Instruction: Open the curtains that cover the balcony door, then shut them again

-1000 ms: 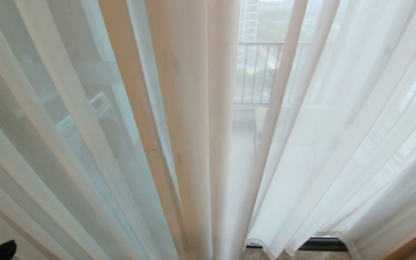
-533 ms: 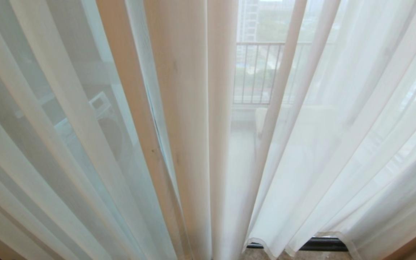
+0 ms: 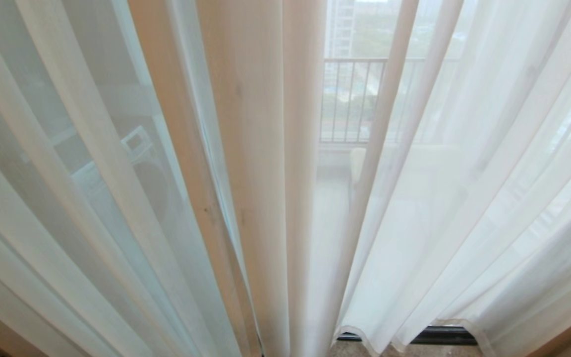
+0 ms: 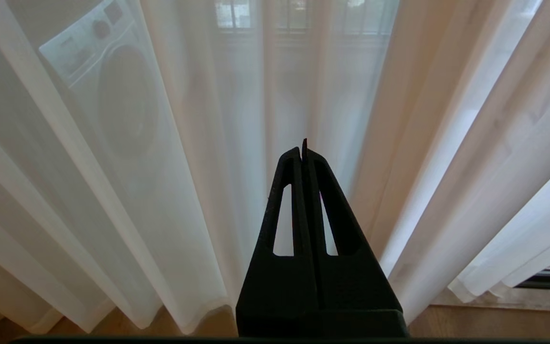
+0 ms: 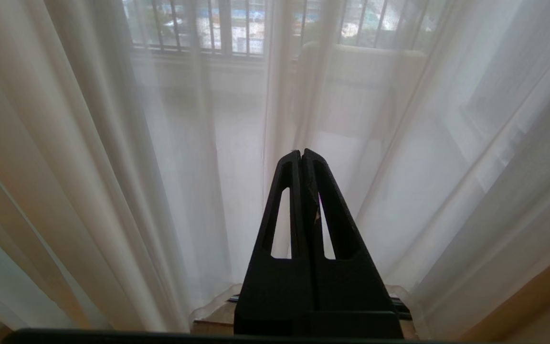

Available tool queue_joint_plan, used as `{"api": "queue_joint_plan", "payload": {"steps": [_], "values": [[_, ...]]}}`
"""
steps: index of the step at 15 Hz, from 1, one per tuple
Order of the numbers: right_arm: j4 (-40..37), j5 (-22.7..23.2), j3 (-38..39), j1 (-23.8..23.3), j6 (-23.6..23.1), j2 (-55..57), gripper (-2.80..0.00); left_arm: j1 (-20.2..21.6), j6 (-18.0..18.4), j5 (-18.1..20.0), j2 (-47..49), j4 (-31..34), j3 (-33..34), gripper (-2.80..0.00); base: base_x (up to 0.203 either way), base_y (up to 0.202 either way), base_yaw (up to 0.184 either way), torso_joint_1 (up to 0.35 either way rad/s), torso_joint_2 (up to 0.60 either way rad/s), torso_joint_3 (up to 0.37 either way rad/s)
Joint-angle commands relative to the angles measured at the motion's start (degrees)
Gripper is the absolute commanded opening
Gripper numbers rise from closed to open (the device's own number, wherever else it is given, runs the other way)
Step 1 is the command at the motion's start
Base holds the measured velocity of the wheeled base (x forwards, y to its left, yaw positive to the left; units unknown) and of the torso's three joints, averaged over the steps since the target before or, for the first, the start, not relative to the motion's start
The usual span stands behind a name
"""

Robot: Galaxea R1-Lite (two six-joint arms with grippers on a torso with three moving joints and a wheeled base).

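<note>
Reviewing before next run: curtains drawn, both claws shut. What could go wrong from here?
1. The curtains are sheer and slippery-looking; a claw may pinch too little fabric and slip.
2. Both the left claw and right claw are shut and hold nothing; they must open first.
3. Hems hang at the floor track and could snag.

You saw a black gripper tip at the seven o'clock corner of the head view a second ago; it dropped out of that view and did not return. The floor-length sheer white curtains (image 3: 92, 198) swayed slightly: the cream bunched folds (image 3: 246, 173) at centre drifted a touch toward nine o'clock, and the washing machine's outline behind them shifted likewise.
</note>
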State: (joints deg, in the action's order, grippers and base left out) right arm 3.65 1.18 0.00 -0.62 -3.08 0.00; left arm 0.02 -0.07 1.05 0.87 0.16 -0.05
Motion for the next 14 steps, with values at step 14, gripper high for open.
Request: {"api": "queue_joint_plan", "payload": {"steps": [14], "values": [[0.0, -0.2, 0.0, 0.0, 1.2, 0.1, -2.80, 0.0, -0.1, 0.0, -0.8, 0.0, 0.0, -2.80, 0.000, 0.000, 0.000, 0.000, 0.00, 0.000]]}}
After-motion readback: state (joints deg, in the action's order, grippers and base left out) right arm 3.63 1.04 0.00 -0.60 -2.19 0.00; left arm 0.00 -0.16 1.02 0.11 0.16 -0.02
